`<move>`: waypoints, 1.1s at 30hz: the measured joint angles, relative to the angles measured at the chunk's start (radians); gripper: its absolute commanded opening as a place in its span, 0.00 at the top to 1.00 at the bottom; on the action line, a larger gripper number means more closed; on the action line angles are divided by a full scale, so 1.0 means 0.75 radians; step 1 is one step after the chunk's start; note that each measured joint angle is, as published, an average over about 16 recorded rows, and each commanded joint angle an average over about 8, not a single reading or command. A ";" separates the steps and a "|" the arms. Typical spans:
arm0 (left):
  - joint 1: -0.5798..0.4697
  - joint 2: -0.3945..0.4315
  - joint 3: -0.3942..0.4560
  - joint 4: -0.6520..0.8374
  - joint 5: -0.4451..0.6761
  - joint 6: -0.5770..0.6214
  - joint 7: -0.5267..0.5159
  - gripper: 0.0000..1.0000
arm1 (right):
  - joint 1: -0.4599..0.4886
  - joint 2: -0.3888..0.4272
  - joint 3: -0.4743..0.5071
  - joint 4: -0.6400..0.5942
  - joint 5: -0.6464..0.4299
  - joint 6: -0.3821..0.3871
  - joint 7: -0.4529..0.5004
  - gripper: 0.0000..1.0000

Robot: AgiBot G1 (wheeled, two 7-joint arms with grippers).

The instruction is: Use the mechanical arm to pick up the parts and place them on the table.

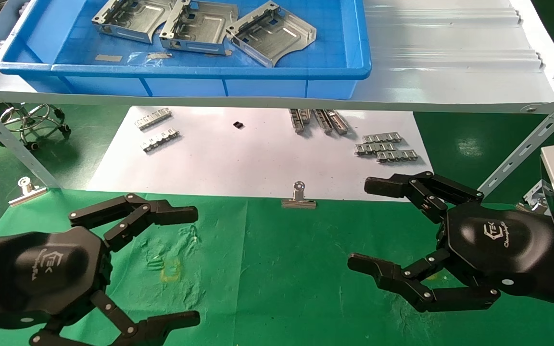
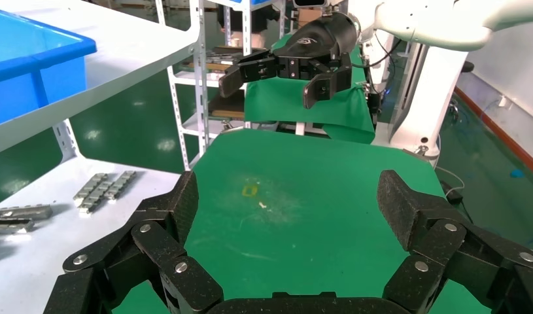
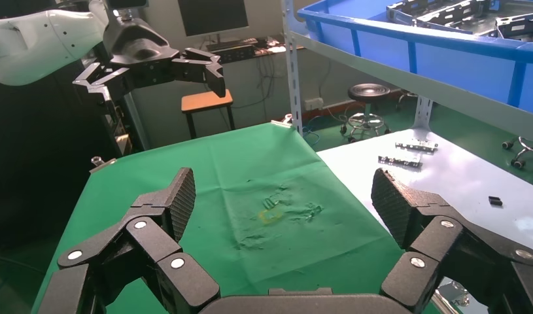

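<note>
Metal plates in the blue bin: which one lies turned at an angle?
The rightmost plate; it sits rotated, while the other two lie nearly straight.

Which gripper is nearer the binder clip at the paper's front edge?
Right. The right gripper hovers just right of the binder clip; the left gripper hangs farther off, nearer the robot on its left.

Your head camera looks forward and down at the green counter (image 1: 282, 269), with the white shelf (image 1: 450, 72) across the far side. Your left wrist camera sits close behind the left hand (image 2: 286, 196) and faces right across the counter toward the right hand (image 2: 276, 75). Your right wrist camera faces the opposite way. All three views show a yellow mark (image 1: 170, 273) on the cloth.
</note>
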 measured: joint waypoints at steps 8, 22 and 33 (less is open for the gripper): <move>0.000 0.000 0.000 0.000 0.000 0.000 0.000 0.00 | 0.000 0.000 0.000 0.000 0.000 0.000 0.000 0.00; 0.000 0.002 0.000 0.002 0.000 -0.003 -0.001 0.00 | 0.000 0.000 0.000 0.000 0.000 0.000 0.000 1.00; -0.027 0.056 0.006 0.048 0.031 -0.083 0.006 0.00 | 0.000 0.000 0.000 0.000 0.000 0.000 0.000 1.00</move>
